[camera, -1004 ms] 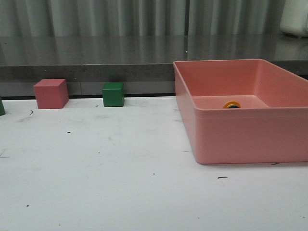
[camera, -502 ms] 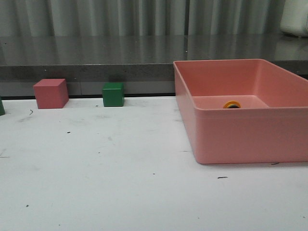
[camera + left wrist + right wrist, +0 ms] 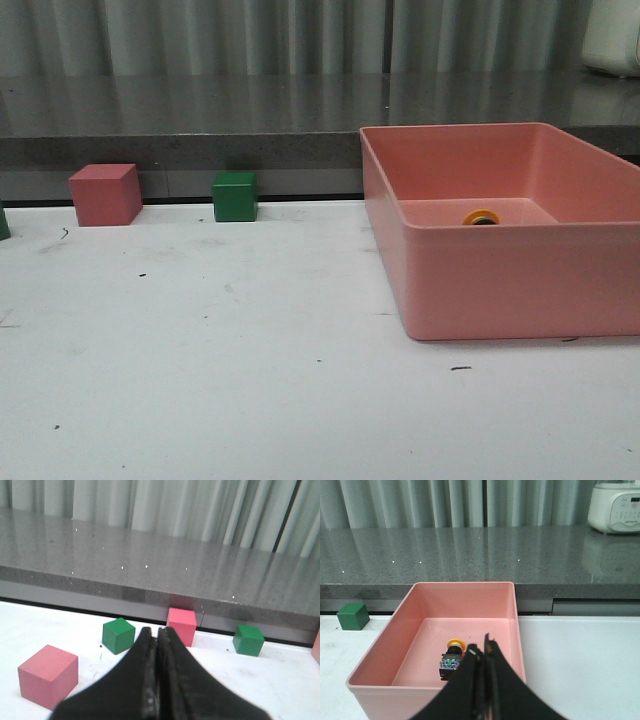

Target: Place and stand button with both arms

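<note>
The button (image 3: 452, 659) lies on its side on the floor of a pink bin (image 3: 465, 589), yellow cap toward the far wall, clear base with blue insides toward me. From the front only its yellow cap (image 3: 481, 217) peeks over the bin's near wall (image 3: 520, 285). My right gripper (image 3: 482, 647) is shut and empty, above the bin's near side, just right of the button. My left gripper (image 3: 157, 631) is shut and empty too, over the white table short of the cubes. Neither arm shows in the front view.
A pink cube (image 3: 105, 194) and a green cube (image 3: 235, 196) stand at the table's back edge, left of the bin. The left wrist view shows two pink cubes (image 3: 48, 675) (image 3: 182, 625) and two green cubes (image 3: 118, 635) (image 3: 248, 639). A grey counter (image 3: 200, 120) runs behind.
</note>
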Available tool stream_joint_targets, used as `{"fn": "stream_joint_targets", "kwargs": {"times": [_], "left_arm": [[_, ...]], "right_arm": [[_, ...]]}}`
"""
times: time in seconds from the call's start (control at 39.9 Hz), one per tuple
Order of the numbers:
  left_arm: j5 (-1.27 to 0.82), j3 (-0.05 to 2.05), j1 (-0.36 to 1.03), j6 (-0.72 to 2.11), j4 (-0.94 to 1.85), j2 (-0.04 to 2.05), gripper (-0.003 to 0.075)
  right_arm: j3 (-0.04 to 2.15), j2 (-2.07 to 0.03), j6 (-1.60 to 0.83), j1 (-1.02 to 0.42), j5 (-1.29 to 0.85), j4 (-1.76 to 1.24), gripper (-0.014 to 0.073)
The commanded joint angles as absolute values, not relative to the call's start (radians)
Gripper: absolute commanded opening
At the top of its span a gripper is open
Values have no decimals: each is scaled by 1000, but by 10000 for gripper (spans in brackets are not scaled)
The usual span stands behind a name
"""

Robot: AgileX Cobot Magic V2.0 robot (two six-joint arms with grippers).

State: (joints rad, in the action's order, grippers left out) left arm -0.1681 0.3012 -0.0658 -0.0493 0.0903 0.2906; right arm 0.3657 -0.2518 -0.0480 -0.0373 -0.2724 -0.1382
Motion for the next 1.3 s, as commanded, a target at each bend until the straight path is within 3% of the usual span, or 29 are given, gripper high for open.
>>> {"fn": "stream_joint_targets", "kwargs": {"times": [0.0,0.25,0.35,0.4,0.53,0.6,0.83,1.13,1.28], "left_arm": [[-106,385,-65,-49,80,400,-20],[-78,406,-65,-49,90,487,-18],[-77,406,-65,-49,90,487,54],[-74,406,-65,-49,90,487,153],[-71,404,-65,-49,90,487,543],[-71,404,-65,-49,90,487,697],[-70,404,-65,-49,90,487,647],[-70,404,-65,-49,90,487,617],[-70,404,-65,-49,90,487,617]], "right_arm": [[470,-386,-55,-32,-221,-152,-67],[523,-497,-55,-32,-223,-163,-57],[523,-497,-55,-32,-202,-163,66],[523,-497,-55,-32,-174,-163,195],[523,-519,-55,-32,-81,-165,504],[534,-561,-55,-32,-60,-166,597],[709,-882,-55,-36,-91,-166,614],[1095,-1375,-52,-191,-418,-168,614],[1265,-1578,47,-201,-539,-169,612]]}}
